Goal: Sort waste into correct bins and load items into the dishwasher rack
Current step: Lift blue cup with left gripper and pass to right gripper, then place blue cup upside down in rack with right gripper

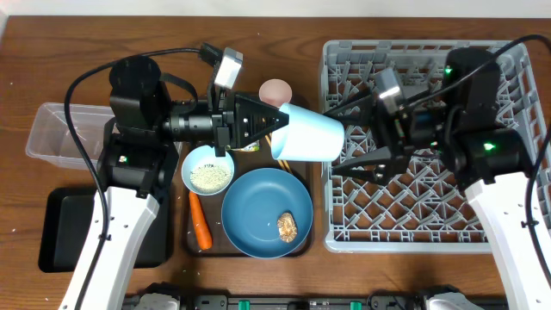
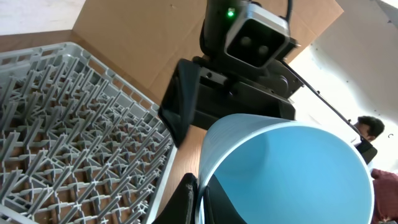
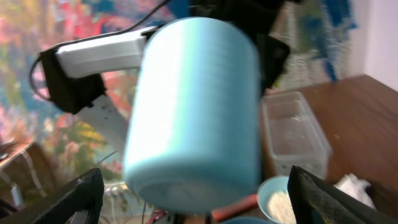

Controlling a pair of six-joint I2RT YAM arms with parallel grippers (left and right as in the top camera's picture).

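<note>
gripping the pale blue cup by its rim, the left gripper is clamped tight. the cup is held on its side in the air, over the gap between the brown serving tray and the dishwasher rack. the right gripper is spread wide, fingers flanking the cup's base. contact cannot be told.

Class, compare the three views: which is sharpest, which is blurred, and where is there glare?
Overhead: sharp and evenly lit, the dishwasher rack crisp. Left wrist: in focus, but the upper right background is washed out white. Right wrist: the pale blue cup and the background are soft and smeared.
</note>
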